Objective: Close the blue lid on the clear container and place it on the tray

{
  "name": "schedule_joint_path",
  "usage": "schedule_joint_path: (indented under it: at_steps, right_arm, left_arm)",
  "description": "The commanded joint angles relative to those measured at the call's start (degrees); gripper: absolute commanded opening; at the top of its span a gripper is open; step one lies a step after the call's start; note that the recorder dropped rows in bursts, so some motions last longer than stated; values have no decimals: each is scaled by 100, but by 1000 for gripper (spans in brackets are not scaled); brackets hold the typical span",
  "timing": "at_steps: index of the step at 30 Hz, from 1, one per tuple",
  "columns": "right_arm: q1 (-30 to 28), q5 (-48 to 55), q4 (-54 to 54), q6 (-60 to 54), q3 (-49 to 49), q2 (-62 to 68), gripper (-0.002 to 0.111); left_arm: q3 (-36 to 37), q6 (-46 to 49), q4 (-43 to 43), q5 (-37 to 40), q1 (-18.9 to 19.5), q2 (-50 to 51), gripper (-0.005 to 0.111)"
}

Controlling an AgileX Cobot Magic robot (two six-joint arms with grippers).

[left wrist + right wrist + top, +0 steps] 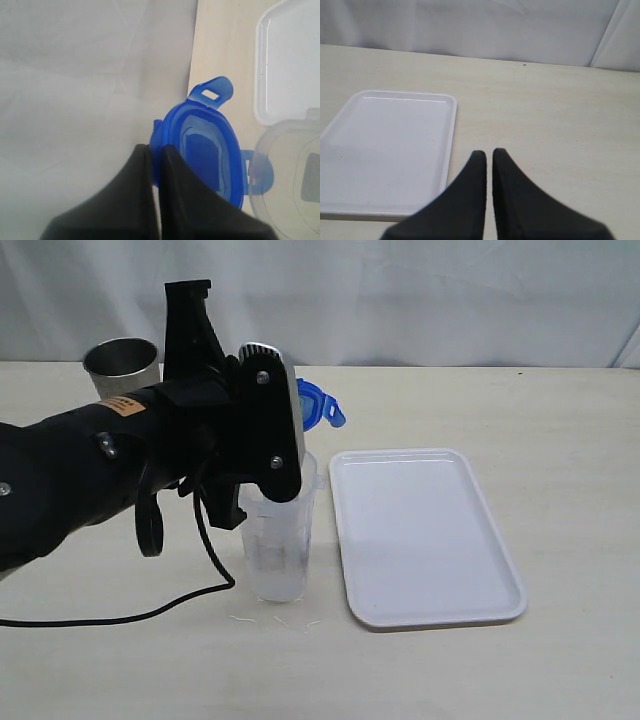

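No legible txt – orange label (124, 406) on left arm (70, 480) too small, clear container (285, 550) marks too faint.

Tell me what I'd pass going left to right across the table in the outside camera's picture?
Steel cup → clear container → tray. The blue lid overlaps the container sideways in this picture, so it is left out of the order.

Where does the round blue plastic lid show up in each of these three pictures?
Exterior view: the round blue plastic lid peeks out right of the black arm.
Left wrist view: mid-picture, its edge pinched in the left gripper.
Right wrist view: not in it.
Shared landmark: the flat white plastic tray, in all three.
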Motion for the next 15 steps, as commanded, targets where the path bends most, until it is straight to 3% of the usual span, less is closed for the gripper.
schedule_joint_path:
  at_steps: [1,6,15]
  right_arm:
    - [-19,-19,45,0,13,-30,5]
    - [-19,-19,45,0,13,-30,5]
    - [-19,-19,45,0,13,-30,5]
  left_arm:
    - [-32,-14,-25,-23,-16,-16,0]
    - [-32,135,-36,-343,-319,-16,0]
    - [-32,268,-136,-328,-383,-16,0]
